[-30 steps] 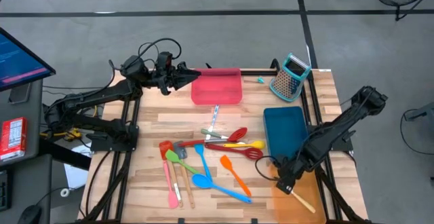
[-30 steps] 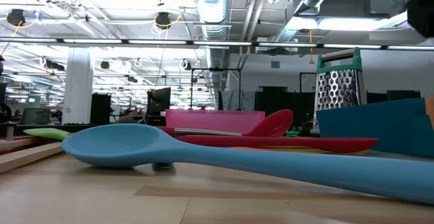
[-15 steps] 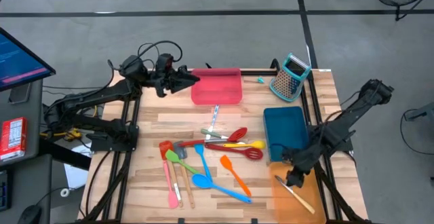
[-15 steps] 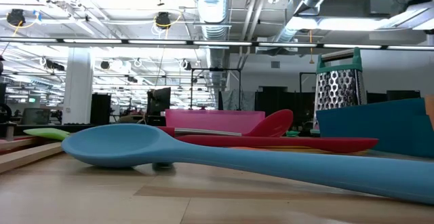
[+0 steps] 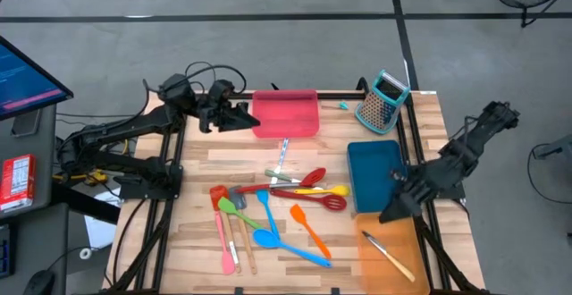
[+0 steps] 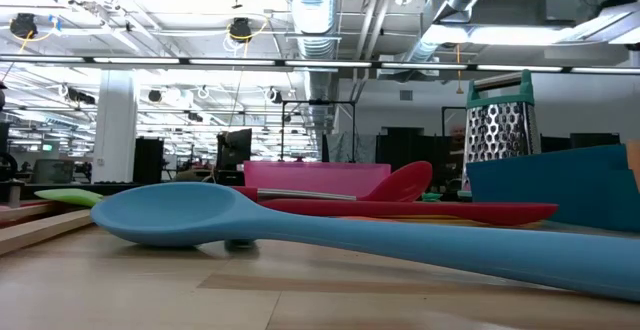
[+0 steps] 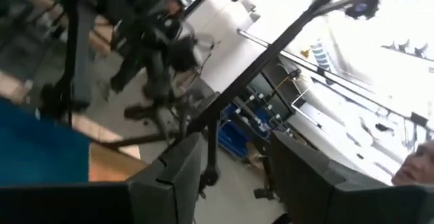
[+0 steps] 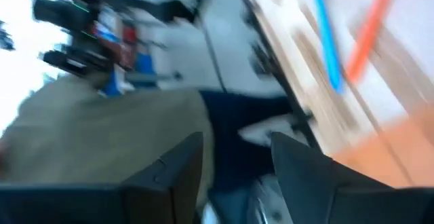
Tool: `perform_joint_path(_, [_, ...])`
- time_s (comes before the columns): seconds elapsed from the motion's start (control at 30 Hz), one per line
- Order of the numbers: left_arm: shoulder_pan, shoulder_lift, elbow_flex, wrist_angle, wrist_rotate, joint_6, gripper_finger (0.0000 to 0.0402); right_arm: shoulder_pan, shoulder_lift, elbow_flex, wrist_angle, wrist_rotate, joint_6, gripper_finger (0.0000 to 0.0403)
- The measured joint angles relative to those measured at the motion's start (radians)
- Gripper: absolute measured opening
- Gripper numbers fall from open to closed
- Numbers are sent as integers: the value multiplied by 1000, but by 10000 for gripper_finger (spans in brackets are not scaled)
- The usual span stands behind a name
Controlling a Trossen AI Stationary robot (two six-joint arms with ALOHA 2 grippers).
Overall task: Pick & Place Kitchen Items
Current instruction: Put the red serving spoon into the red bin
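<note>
High view shows the right gripper (image 5: 391,213) above the right edge of the bench, over the near end of the blue tray (image 5: 375,175) and just beyond the orange tray (image 5: 390,250). Its fingers (image 8: 180,176) stand apart in the right wrist view, with nothing between them. A wooden-handled utensil (image 5: 387,256) lies diagonally in the orange tray, apart from this gripper.

The left gripper (image 5: 243,114) is at the far left part of the bench, just beside the left edge of the red tray (image 5: 287,113). In the left wrist view its fingers (image 7: 169,183) are also parted and hold nothing.

Most of the kitchen items lie in a loose group in the middle of the bench, toward the near edge. A red spoon (image 5: 307,178) and a red slotted turner (image 5: 313,199) lie across each other with a yellow utensil (image 5: 323,189) between them. A silver piece of cutlery (image 5: 282,154) lies between this group and the red tray. Nearer to the front edge are an orange spatula (image 5: 309,225), a blue spoon (image 5: 284,245), another blue utensil (image 5: 264,206), a green spatula (image 5: 238,212) and a pink spatula (image 5: 224,241). In the low view the blue spoon (image 6: 330,232) fills the foreground. A box grater (image 5: 382,101) stands at the far right corner.
</note>
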Motion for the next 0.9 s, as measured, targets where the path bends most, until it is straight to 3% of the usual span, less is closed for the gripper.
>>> perform_joint_path(0.17, [0,-1,0,-129,0,-40,143,-36,-63,0,166,107,-198,164])
perform_joint_path(0.43, [-49,-23,0,-311,14,-51,107,-118,-124,1,390,158,-563,161])
perform_joint_path(0.7, [-166,-43,0,-531,-43,4,49,-188,-127,1,357,158,-685,161])
perform_joint_path(0.9, [-244,-64,0,-791,-220,113,3,-223,-125,1,281,157,-685,161])
